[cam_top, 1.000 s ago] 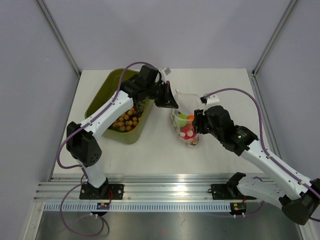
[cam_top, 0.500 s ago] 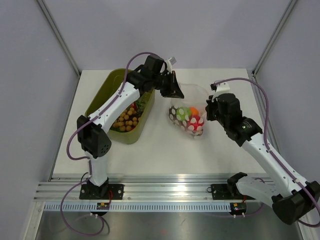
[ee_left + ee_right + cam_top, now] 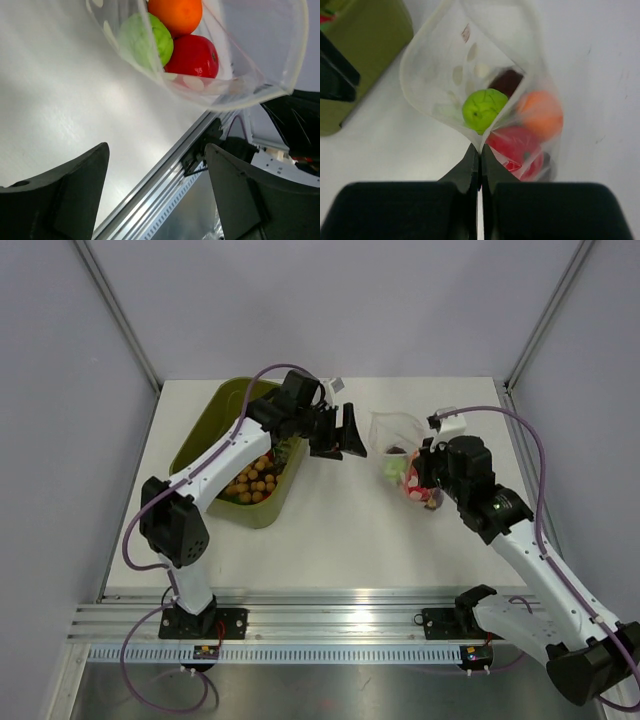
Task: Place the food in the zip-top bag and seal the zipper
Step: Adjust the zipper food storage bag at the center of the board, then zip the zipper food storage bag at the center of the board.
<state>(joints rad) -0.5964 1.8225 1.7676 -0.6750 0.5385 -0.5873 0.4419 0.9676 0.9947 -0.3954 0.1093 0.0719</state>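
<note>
At the left edge of the tabletop (image 3: pixel 330 540) the olive-green tub (image 3: pixel 215 425) is sitting with small brown balls (image 3: pixel 252 482) inside it, out of the way of the bagging work. Just right of it, the left fingers (image 3: pixel 345 435) are standing wide apart, holding nothing and touching nothing. From the left wrist view the zip-top bag (image 3: pixel 395 428) is hanging beyond them with a clear gap between, which suggests this arm is free for its next job. The bag is hanging at the centre right and appears to be lifted clear of the tabletop, probably so that the food settles to the bottom and the top edge is left free. Inside are lying a green piece (image 3: pixel 484 109), an orange one (image 3: pixel 540 114), a red one (image 3: pixel 515 145) and a dark purple one (image 3: pixel 506 82) – the filling looks done. The mouth is gaping rather than pressed flat, so the zipper, which I cannot pick out clearly, is likely not yet sealed. On the right, the right fingers (image 3: pixel 480 165) are pinching tight on a fold of the bag's plastic – carrying its whole weight alone.
</note>
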